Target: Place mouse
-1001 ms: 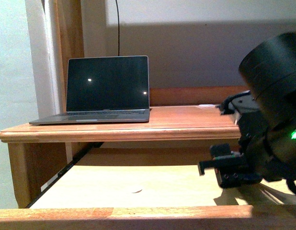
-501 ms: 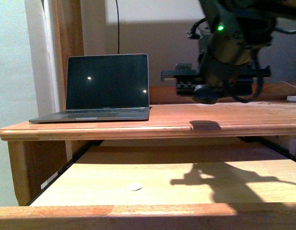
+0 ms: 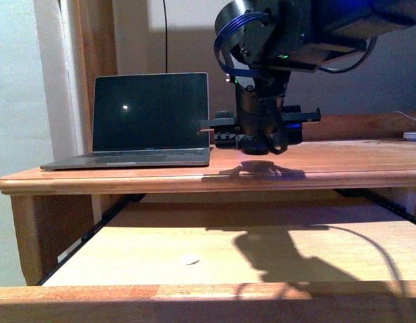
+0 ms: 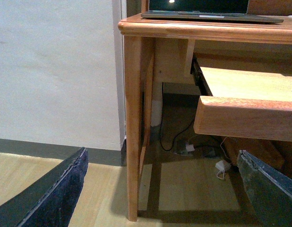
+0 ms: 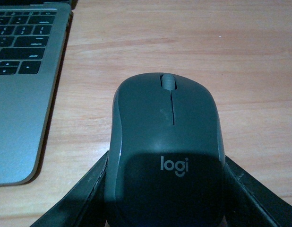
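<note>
The right tool (image 5: 166, 163) grasps the dark grey Logitech mouse (image 5: 167, 123) by its flanks, with its fingers (image 5: 94, 189) pressed against both sides. The mouse is over the desk (image 5: 193, 38), toward its front edge and just beside the laptop (image 5: 23, 71). The front view is too dim to tell whether its base touches the wood. To place it well, lower it straight down until it rests flat. Then part the fingers evenly so it does not skid toward the laptop, and lift clear vertically. The left tool (image 4: 162, 156) hangs spread wide and empty, low beside the desk leg (image 4: 136, 118).
</note>
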Controlling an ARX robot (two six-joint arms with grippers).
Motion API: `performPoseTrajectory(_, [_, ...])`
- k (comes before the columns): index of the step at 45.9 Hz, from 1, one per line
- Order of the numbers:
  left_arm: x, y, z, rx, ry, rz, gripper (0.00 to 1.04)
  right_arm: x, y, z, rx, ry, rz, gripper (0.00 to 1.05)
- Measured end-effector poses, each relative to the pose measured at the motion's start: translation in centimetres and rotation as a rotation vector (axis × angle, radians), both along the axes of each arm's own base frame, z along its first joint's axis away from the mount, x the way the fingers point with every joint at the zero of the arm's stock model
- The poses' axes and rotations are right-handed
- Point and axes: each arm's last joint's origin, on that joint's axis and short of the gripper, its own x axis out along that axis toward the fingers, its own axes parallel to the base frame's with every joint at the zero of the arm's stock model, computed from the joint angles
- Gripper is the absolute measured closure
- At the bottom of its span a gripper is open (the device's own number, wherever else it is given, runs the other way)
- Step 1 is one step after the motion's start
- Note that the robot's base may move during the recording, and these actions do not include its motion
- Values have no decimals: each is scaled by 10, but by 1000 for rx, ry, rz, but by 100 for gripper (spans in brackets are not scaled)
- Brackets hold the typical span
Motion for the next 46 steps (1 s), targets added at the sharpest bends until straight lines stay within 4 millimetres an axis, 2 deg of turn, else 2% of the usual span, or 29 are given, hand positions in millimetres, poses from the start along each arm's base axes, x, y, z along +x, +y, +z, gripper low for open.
performPoseTrajectory(14, [0,0,0,0,0,0,8,23,14,-15,-15,19,-8,48])
performPoseTrajectory(20, [0,0,0,0,0,0,8,23,14,-13,41,-31,2,18])
performPoseTrajectory(23, [0,0,0,0,0,0,8,18,7,-8,104,-74,18,6])
performPoseTrajectory(30, [0,0,0,0,0,0,8,-10,-31,20,196,-228,12,7])
performPoseTrajectory(33, [0,0,0,0,0,0,8,-32,-58,34,244,-294,38,7])
performPoseTrajectory(37, [0,0,0,0,0,0,8,-62,-91,41,277,-345,69,7])
performPoseTrajectory(41, [0,0,0,0,0,0,8,-92,-122,30,293,-363,103,7])
performPoseTrajectory(46, [0,0,0,0,0,0,8,-127,-157,-2,297,-323,156,7])
